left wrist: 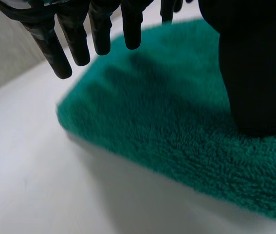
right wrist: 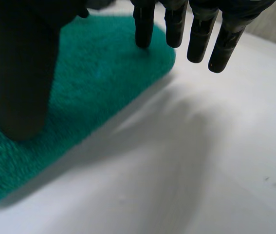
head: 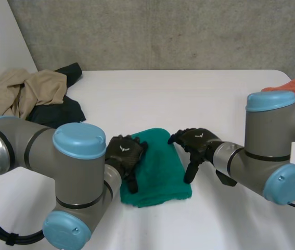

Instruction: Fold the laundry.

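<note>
green towel (head: 157, 166) lies folded into a thick pad on the counter (head: 189, 99). both hands are at it: left hand (head: 125, 153) on the towel's left edge, right hand (head: 195, 141) on its right edge. each has fingers straight and spread, thumb seemingly resting on the pile, pinching nothing. looks like the pressing-flat end of this fold. next call: lift both clear, then go for the beige garment (head: 33, 91) heaped well left of the towel, or the orange cloth (head: 293, 87) well right.
</note>
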Robot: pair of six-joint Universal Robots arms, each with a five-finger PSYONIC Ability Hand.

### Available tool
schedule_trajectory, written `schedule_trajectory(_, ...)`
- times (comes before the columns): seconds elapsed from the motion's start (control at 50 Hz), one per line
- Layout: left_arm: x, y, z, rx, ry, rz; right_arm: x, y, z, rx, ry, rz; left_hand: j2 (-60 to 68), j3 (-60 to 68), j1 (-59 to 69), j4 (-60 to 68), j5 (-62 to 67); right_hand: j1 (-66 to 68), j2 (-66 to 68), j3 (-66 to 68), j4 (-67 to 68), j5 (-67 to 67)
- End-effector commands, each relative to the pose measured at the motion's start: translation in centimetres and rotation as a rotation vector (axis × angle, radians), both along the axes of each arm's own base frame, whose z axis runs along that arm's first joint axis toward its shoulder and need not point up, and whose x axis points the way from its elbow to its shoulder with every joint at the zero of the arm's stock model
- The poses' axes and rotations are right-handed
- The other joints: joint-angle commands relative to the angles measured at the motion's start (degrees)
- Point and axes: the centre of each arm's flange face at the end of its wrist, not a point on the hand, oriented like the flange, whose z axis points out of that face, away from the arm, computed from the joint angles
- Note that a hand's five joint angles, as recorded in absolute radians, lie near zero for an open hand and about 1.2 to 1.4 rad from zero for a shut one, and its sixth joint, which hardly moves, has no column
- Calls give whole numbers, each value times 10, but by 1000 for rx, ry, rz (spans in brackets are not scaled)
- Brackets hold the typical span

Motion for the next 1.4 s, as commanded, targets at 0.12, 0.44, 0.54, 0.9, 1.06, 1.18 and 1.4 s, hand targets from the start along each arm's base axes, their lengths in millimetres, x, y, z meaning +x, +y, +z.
schedule_trajectory(0.12, 2, -7, 13, -22, 4, 5, 9, 3, 34, -141, 6, 41, -2, -5, 4, -2, -13, 10, -2, 2, -10, -14)
schedule_trajectory(0.44, 19, -5, 162, -264, 288, -228, -16, 46, 83, -356, -69, -8, 7, 3, 12, 7, -5, -11, -23, -19, -31, -35)
schedule_trajectory(0.54, 26, 2, 179, -214, 315, -358, -18, 71, 57, -383, -85, 22, 7, 3, 12, 7, -5, -11, -23, -19, -31, -35)
schedule_trajectory(0.9, 25, 11, 180, -160, 323, -454, 22, 118, -22, -534, 55, 213, -2, -5, 4, -2, -13, -11, -23, -19, -31, -35)
schedule_trajectory(1.06, 25, 10, 176, -151, 319, -452, 30, 108, -33, -551, 77, 221, -2, -5, 4, -2, -13, -11, -23, -19, -31, -35)
schedule_trajectory(1.18, 25, 10, 175, -147, 318, -451, 37, 102, -39, -548, 74, 232, -2, -5, 4, -2, -13, -11, -23, -19, -31, -35)
schedule_trajectory(1.4, 26, 10, 172, -137, 314, -450, 46, 90, -43, -556, 63, 229, -2, -5, 4, -2, -13, 35, 23, 28, 15, 11)
